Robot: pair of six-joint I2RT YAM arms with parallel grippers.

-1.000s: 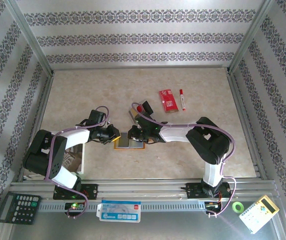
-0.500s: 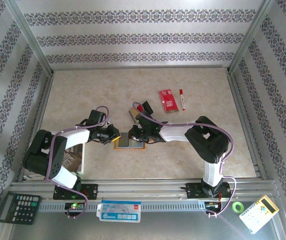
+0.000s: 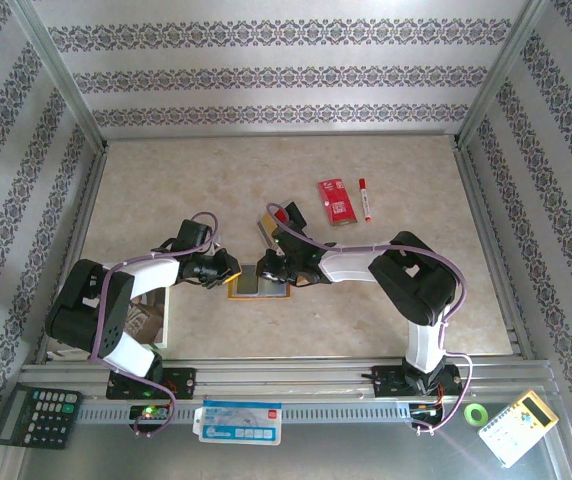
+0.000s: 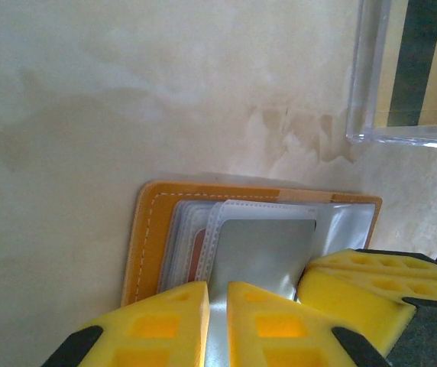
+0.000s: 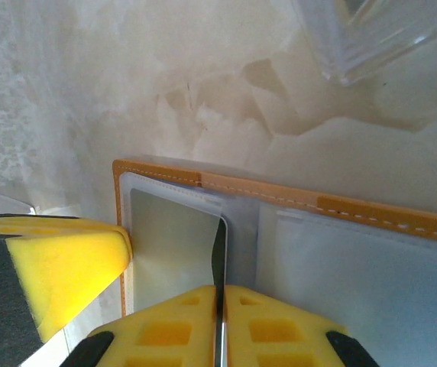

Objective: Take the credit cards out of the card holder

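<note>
Both arms meet over the card holder [image 3: 256,285], which lies open and flat on the table [image 3: 166,190], near the middle and slightly toward the near edge, its orange border [image 5: 280,195] framing the clear pockets. The left gripper [image 4: 217,321] is part open over a clear pocket leaf [image 4: 234,218], its yellow pads a little apart with nothing pinched between them yet. The right gripper [image 5: 220,321] is clenched on a thin dark edge that I take to be a credit card [image 5: 218,252] standing partly out of its pocket; whether pocket film is caught with it cannot be told. The red packet [image 3: 336,201] and a pen [image 3: 366,198] lie side by side, farther back on the table. Hazards from this position: the two sets of fingers work just beside each other, so any sideways pull could knock one against the other. The left hold would be on flimsy film, which may stretch, tear or slip, letting the whole holder drag along with the card. The right hold takes little of the card, so friction in the pocket could strip it from the pads. A clear box [image 4: 402,76] stands near the holder, where a wide withdrawal could strike it.
</note>
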